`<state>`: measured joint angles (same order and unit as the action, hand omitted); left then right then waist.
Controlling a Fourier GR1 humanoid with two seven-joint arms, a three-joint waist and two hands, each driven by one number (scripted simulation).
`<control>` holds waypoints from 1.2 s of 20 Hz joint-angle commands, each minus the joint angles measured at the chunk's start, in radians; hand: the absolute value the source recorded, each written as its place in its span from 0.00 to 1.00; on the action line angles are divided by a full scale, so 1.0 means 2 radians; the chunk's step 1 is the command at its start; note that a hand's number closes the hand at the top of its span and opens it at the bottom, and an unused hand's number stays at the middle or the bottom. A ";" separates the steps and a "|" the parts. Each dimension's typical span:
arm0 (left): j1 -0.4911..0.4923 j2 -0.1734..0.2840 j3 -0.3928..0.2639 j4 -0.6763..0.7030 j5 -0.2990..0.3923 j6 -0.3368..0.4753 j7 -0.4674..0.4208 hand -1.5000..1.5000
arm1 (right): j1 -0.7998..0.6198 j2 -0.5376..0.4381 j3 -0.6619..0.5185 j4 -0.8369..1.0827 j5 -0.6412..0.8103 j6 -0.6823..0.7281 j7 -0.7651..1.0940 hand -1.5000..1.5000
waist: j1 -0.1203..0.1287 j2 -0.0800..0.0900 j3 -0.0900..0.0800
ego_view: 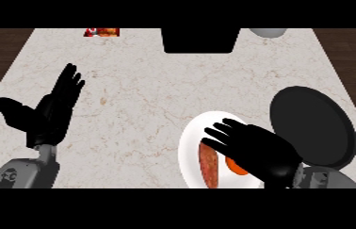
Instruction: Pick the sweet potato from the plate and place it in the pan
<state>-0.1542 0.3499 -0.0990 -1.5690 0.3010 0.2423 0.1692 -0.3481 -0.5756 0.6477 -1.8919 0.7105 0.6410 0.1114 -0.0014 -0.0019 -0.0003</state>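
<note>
counter (160, 96): pale marble-like stone, faint veins, smooth
plate (189, 148): white, smooth, ceramic look
pan (309, 124): black, matt
hands (52, 110): black, matt
forearms (28, 174): grey, smooth
sweet potato (208, 164): reddish-brown, dull skin
floor (14, 37): dark wood grain

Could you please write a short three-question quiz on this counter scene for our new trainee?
1. True or false: the right hand is above the white plate.
2. Which lies nearer the right hand: A) the black pan, B) the black box at the far edge, C) the left hand?
3. Fill in: the sweet potato lies on the ____.

Key:
1. True; its fingers are spread over the plate, above the sweet potato.
2. A; the pan lies just right of the plate.
3. Plate; it has not been lifted yet, and the left hand rests open at the view's left.
</note>
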 commanded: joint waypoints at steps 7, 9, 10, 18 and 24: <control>-0.022 -0.024 0.031 0.027 -0.020 -0.023 0.005 0.50 | 0.030 0.083 0.024 0.000 0.092 0.019 0.018 0.00 | 0.000 0.001 0.000; -0.010 -0.004 0.046 0.007 -0.008 -0.042 0.009 0.50 | 0.021 0.136 0.046 0.029 0.108 0.024 0.064 0.00 | 0.002 0.001 0.000; 0.012 -0.039 0.003 -0.035 -0.041 0.000 0.028 0.50 | 0.060 0.095 0.041 -0.010 0.109 0.023 0.049 0.00 | 0.001 0.000 0.000; -0.004 -0.028 0.056 -0.008 -0.033 -0.048 0.021 0.50 | 0.031 0.162 0.029 0.095 0.164 -0.001 0.024 0.00 | 0.002 0.001 0.000; 0.012 -0.065 0.039 0.010 -0.065 -0.040 0.002 0.50 | -0.008 0.163 -0.013 0.130 0.170 0.035 -0.018 0.00 | 0.002 0.001 0.000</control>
<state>-0.1526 0.2616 -0.0057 -1.5728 0.2046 0.1523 0.1957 -0.3180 -0.2569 0.6614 -1.6987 1.0333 0.6948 0.1215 0.0026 0.0000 0.0001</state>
